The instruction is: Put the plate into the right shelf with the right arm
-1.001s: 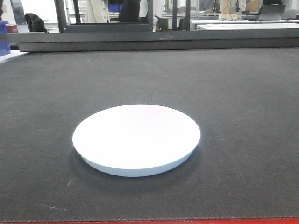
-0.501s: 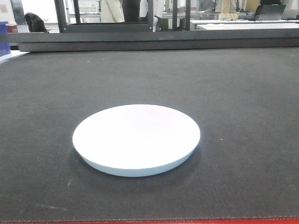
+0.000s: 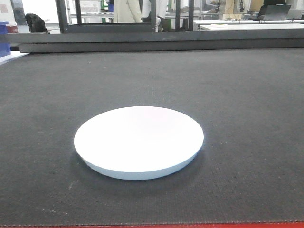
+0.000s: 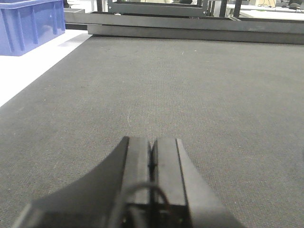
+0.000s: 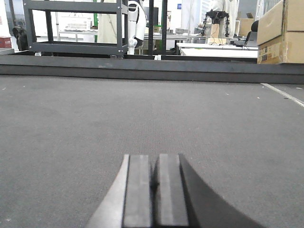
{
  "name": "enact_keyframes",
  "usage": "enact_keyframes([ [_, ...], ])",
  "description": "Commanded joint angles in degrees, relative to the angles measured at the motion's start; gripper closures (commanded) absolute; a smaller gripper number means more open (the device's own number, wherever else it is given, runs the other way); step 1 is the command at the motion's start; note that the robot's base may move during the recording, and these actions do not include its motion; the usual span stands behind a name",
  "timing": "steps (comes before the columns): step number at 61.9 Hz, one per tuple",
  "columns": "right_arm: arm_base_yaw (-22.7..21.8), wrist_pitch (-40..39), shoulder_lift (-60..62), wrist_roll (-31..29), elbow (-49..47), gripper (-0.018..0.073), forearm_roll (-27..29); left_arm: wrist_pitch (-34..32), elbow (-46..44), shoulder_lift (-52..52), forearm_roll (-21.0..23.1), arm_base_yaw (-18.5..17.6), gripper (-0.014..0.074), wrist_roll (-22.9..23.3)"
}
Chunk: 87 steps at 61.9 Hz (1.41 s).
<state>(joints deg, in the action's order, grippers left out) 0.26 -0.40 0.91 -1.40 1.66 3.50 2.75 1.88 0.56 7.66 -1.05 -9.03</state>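
Our right gripper (image 5: 154,166) has its flat black fingers pressed together, holding nothing; our left gripper (image 4: 152,152) likewise. We see the smooth white round plate (image 3: 138,137) lying on coarse dark-grey matting (image 3: 247,80) near the tabletop's front edge.

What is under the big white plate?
The plate sits flat on a dark grey mat. The bit right underneath is covered by the plate, so I cannot see if anything hides there.
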Motion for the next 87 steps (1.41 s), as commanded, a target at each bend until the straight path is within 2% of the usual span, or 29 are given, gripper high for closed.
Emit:
enact_keyframes([
  [1, -0.28, -5.95, 0.76, -0.38, -1.87, 0.0505, -0.55, -5.16, 0.59, 0.59, 0.47, -0.11, 0.0724, 0.40],
  [8, -0.28, -4.63, 0.62, -0.38, -6.09, 0.0505, -0.55, -5.16, 0.59, 0.59, 0.47, -0.11, 0.0724, 0.40],
  [16, -0.28, 4.44, -3.43, -0.38, -13.08, 0.0505, -0.96, -5.16, 0.59, 0.59, 0.47, -0.11, 0.0724, 0.40],
  [26, -0.28, 13.58, -16.57, -0.44, -22.20, 0.0505, -4.19, -5.16, 0.59, 0.59, 0.47, -0.11, 0.0724, 0.40],
  [47, -0.09, 22.33, -52.07, -0.29, -37.33, 0.0505, -4.92, -5.16, 0.59, 0.59, 0.47, -0.11, 0.0724, 0.40],
  [58, 3.98, 29.42, -65.97, 0.77, -45.21, 0.0505, -5.38, -5.16, 0.59, 0.59, 0.47, -0.11, 0.0724, 0.40],
  [71, 10.59, 42.50, -78.33, 11.93, -57.31, 0.0498, -5.46, -5.16, 0.59, 0.59, 0.47, -0.11, 0.0724, 0.40],
  [75, 12.26, 47.03, -81.36, 15.16, -61.02, 0.0449, -5.46, -5.16, 0.59, 0.59, 0.47, -0.11, 0.0724, 0.40],
  [79, 13.99, 50.57, -84.16, 16.76, -64.37, 0.0364, -5.46, -5.16, 0.59, 0.59, 0.47, -0.11, 0.0724, 0.40],
  [84, 16.12, 54.32, -87.57, 19.20, -68.36, 0.0168, -5.46, -5.16, 0.59, 0.59, 0.47, -0.11, 0.0724, 0.40],
  [87, 17.11, 55.73, -89.20, 21.25, -70.24, 0.0081, -5.39, -5.16, 0.59, 0.59, 0.47, -0.11, 0.0724, 0.40],
])
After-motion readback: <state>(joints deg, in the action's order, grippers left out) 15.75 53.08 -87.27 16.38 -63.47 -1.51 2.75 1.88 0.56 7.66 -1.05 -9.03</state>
